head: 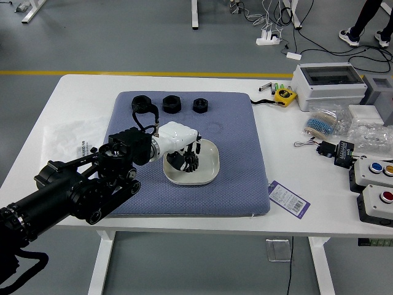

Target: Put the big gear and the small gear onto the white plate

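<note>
Reaching — left hand (176, 137) (white-backed) — over plate (210, 162).

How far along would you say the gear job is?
Nothing looks surely finished. One dark toothed piece is at the white plate, but with the left hand right above, I cannot tell whether it is held or released. The other gear seems to be there too: a second toothed piece shows right by it.
</note>
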You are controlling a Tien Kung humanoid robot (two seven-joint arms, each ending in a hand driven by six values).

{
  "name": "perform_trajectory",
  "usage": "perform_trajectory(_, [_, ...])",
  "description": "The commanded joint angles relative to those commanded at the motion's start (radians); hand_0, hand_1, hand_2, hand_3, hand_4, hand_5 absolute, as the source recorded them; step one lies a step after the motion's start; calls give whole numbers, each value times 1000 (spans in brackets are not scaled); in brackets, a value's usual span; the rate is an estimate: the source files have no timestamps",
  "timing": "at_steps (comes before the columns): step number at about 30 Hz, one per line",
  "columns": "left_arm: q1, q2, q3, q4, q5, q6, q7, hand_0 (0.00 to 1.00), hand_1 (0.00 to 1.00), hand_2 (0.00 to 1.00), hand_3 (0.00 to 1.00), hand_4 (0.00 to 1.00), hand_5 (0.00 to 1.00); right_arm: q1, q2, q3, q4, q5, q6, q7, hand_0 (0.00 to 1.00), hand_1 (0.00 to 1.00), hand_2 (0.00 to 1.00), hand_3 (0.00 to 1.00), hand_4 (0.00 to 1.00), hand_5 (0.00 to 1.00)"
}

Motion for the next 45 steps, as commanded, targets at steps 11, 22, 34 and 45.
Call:
perform_trajectory(11, [1,0,-4,4,2,0,-1,420,501,552,590,759,58,0,-1,0,0,-1,1,0,682,658,738,589,802,719])
perform_trajectory(22, [-1,1,-7,-7,0,-2,-5,436,541,588,607,900,146,1,-1,0,0,-1,1,0,681,658,739,588,801,718])
perform_trajectory(34, [-1,2,-15,-6,5,1,-5,442,549,597,606,889,131,0,-1,2,0,-3,1,-1,680,658,739,588,800,715])
perform_trajectory(45, [3,4,-22,-5,22,8,-4,443,549,600,603,878,143,-4,0,4,0,-5,0,-1,681,658,739,588,801,715])
